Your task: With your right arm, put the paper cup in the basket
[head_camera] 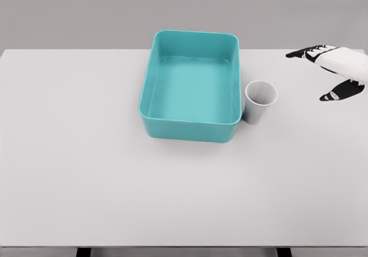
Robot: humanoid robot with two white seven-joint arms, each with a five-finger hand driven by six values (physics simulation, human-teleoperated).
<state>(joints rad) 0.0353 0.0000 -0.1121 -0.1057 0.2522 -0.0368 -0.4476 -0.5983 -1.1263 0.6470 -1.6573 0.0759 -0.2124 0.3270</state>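
Reaching in from the right edge, the right hand (333, 73) hovers with fingers spread and empty, well short of the upright paper cup (260, 101) just beside the teal basket (190, 129), so closing that gap comes next.

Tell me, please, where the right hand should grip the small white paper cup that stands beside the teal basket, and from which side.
Grip the white paper cup around its upper wall, coming from its right. It stands upright, open mouth up, close against the teal plastic basket on its left, so that side is blocked. The right hand, fingers spread, is already on the free side.
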